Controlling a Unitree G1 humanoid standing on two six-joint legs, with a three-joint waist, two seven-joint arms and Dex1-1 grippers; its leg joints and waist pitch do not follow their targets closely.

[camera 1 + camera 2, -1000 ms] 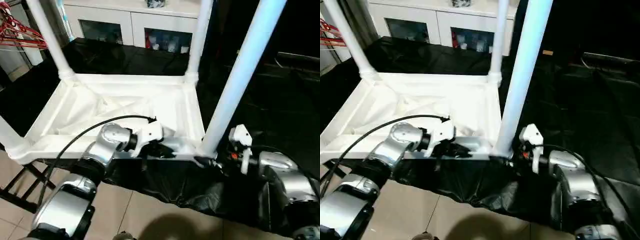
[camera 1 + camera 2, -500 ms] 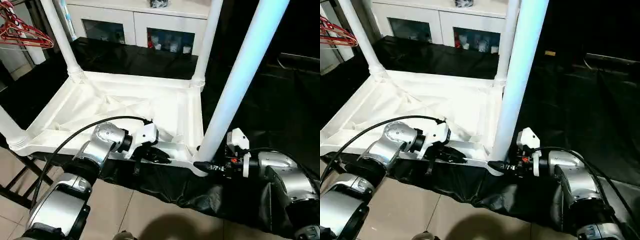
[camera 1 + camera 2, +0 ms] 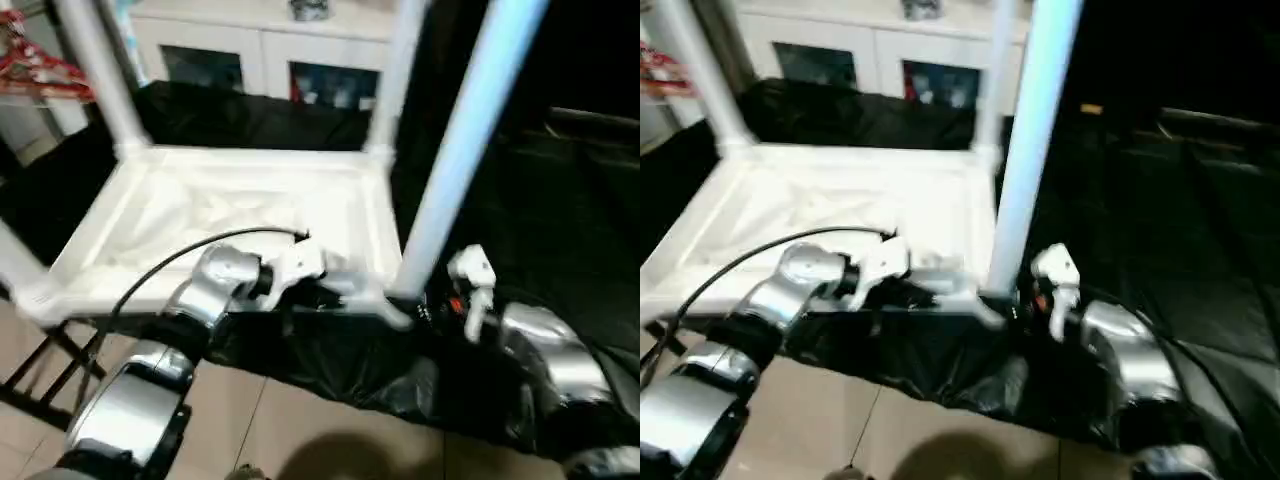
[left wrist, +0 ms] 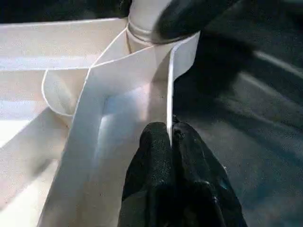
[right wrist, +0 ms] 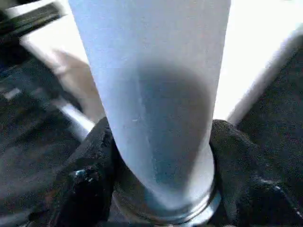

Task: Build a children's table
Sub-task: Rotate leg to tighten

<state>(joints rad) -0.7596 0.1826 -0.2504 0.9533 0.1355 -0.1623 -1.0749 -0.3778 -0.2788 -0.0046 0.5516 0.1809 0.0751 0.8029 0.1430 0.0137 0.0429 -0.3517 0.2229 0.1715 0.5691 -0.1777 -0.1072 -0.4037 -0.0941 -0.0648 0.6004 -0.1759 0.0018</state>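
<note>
While my left gripper (image 4: pixel 170 142) is pinched tight on the upside-down table top's (image 3: pixel 240 200) near rim, my right gripper (image 5: pixel 161 156) is clamped around the leg (image 5: pixel 151 94) base between its fingers.

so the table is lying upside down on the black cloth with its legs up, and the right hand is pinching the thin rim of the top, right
Not quite: the left hand pinches the thin rim of the table top, as the left wrist view shows. The right hand is around the base of the near leg. The table does lie upside down on the black cloth, legs up.
</note>
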